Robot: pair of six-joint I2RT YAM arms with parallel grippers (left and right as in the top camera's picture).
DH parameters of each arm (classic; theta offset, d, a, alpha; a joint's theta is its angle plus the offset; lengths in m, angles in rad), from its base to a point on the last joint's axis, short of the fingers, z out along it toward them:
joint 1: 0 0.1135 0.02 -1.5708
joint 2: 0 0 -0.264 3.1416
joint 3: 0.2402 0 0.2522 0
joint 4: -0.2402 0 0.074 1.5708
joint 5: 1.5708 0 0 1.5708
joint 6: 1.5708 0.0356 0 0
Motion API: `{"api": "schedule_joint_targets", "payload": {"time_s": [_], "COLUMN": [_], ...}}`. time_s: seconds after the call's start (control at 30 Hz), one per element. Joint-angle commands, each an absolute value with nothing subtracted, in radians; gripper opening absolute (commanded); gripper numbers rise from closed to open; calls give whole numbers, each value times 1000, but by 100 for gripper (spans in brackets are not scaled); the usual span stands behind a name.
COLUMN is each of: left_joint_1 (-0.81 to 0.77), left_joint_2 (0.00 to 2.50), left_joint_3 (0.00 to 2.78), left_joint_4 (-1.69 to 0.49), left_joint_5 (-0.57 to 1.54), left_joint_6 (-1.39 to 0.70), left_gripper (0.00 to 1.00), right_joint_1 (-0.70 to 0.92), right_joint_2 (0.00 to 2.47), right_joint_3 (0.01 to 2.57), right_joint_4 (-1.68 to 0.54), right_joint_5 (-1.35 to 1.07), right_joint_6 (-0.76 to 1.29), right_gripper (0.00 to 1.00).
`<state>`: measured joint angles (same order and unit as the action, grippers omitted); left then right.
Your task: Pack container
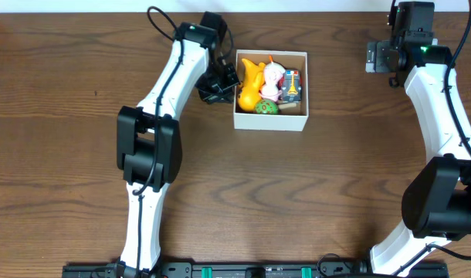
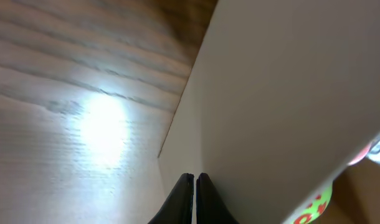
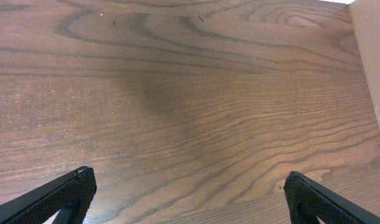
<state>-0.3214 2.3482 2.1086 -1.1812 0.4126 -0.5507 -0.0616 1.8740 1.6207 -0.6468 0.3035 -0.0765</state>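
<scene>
Container point(image 1: 270, 121) is centre-far on the table point(image 1: 66, 154), toys point(image 1: 271, 81) inside. Left gripper point(image 2: 195, 182) is pinched closed and empty, just beside its left wall. Probably a nudge: push low and square so it doesn't spin. Right gripper point(image 3: 190, 199) is wide open, empty, well right. Only the left wrist view shows the fingers against the wall.

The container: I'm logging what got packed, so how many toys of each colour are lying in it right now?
In the container, seen from overhead:
Yellow toy: 1
Pink-and-white toy: 1
Green spotted ball: 1
Blue-and-red toy: 1
Small tan piece: 1
Total: 5 visible; anything buried underneath cannot be told.
</scene>
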Motion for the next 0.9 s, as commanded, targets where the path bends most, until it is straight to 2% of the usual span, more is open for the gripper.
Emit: {"api": "schedule_joint_targets", "payload": {"time_s": [0.0,0.3,0.4,0.5,0.53,0.57,0.6,0.7,0.87], "left_joint_1": [-340,-292,-251,-204,-186,-170,-153,-97,-12], "left_joint_2": [2334,2334,2334,2334,2334,2334,2334,2334,2334], "left_joint_3": [2109,2110,2110,2109,2109,2109,2109,2109,2109], "left_joint_4": [-1192,-1193,-1192,-1191,-1190,-1190,-1189,-1187,-1184], "left_joint_5": [437,336,255,154,124,101,80,13,-5], "left_joint_6": [-559,-559,-559,-558,-558,-551,-545,-521,-505], "left_gripper": [6,6,8,38,53,74,84,99,98], "right_joint_1": [-64,-64,-64,-64,-64,-64,-64,-64,-64], "right_joint_2": [1874,1874,1874,1874,1874,1874,1874,1874,1874], "right_joint_3": [1634,1634,1634,1634,1634,1634,1634,1634,1634], "right_joint_4": [-647,-647,-647,-647,-647,-647,-647,-647,-647], "right_joint_5": [307,306,306,306,306,307,307,306,306], "right_joint_6": [-64,-64,-64,-64,-64,-64,-64,-64,-64], "right_gripper": [99,99,99,99,99,99,99,99,99]}}
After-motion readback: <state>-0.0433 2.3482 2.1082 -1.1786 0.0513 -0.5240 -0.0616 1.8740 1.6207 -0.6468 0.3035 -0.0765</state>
